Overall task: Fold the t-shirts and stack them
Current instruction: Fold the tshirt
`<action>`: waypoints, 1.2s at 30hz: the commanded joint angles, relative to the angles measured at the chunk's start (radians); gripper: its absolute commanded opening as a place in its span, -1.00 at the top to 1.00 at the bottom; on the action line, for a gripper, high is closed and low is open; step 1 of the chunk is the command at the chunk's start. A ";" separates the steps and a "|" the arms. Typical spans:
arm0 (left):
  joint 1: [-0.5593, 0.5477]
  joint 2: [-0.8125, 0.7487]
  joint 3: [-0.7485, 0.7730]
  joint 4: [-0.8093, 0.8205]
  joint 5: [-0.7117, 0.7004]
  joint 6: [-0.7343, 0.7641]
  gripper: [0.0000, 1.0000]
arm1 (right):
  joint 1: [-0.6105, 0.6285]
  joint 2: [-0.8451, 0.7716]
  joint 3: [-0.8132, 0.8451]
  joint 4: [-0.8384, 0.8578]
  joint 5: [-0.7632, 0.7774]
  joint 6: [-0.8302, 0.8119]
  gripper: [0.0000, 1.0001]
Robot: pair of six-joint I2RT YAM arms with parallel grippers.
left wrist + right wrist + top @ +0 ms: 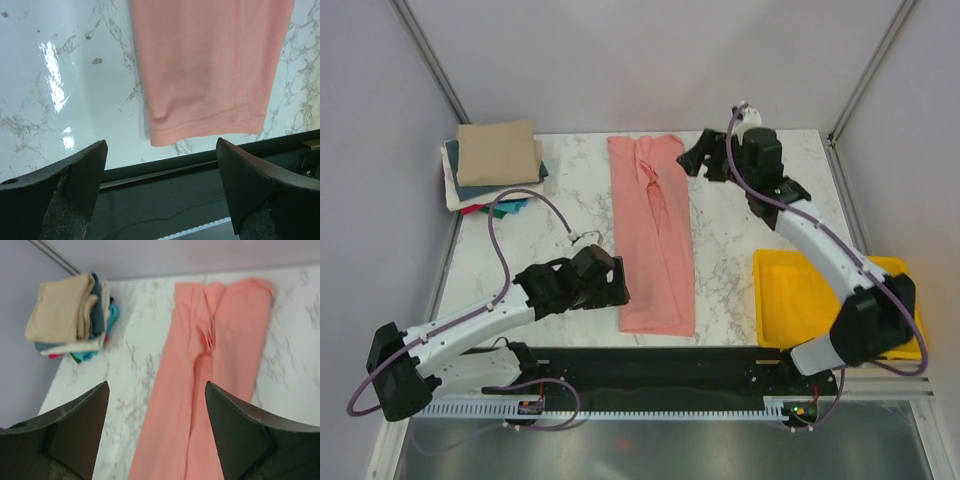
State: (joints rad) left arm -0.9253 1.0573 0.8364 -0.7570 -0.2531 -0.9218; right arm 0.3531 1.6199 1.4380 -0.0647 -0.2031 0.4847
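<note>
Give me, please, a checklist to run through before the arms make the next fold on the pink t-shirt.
1. Left claw open and empty, near the strip's near left corner: ok.
2. Right claw open and empty, by the far right corner: ok.
3. Salmon-pink t-shirt folded into a long strip: ok.
4. Strip lying smooth: not ok, a pucker near its far end.
5. Stack of folded tees apart from the strip: ok.
6. Yellow tray apart from the strip: ok.

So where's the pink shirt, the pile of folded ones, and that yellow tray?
salmon-pink t-shirt (655,230), top view, middle of the cloth.
stack of folded t-shirts (498,152), top view, the tan one on top.
yellow tray (792,295), top view, its bare floor.
</note>
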 commanded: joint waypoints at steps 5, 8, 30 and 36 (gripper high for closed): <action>0.014 -0.054 -0.177 0.200 0.133 -0.048 -0.79 | 0.211 -0.475 -0.643 -0.277 0.163 0.199 -0.55; 0.011 -0.042 -0.243 0.264 0.185 -0.080 -0.73 | 0.302 -0.676 -0.874 -0.316 0.176 0.337 -0.44; 0.005 0.113 -0.316 0.444 0.184 -0.075 -0.57 | 0.544 -0.647 -1.119 -0.141 0.197 0.526 -0.06; -0.017 0.205 -0.283 0.446 0.147 -0.072 -0.52 | 0.566 -0.577 -1.110 -0.123 0.197 0.508 0.11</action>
State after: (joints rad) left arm -0.9329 1.2217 0.5350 -0.3305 -0.0528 -1.0084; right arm 0.9031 1.0008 0.3149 -0.1864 -0.0280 1.0058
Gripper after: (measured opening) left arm 0.764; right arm 0.452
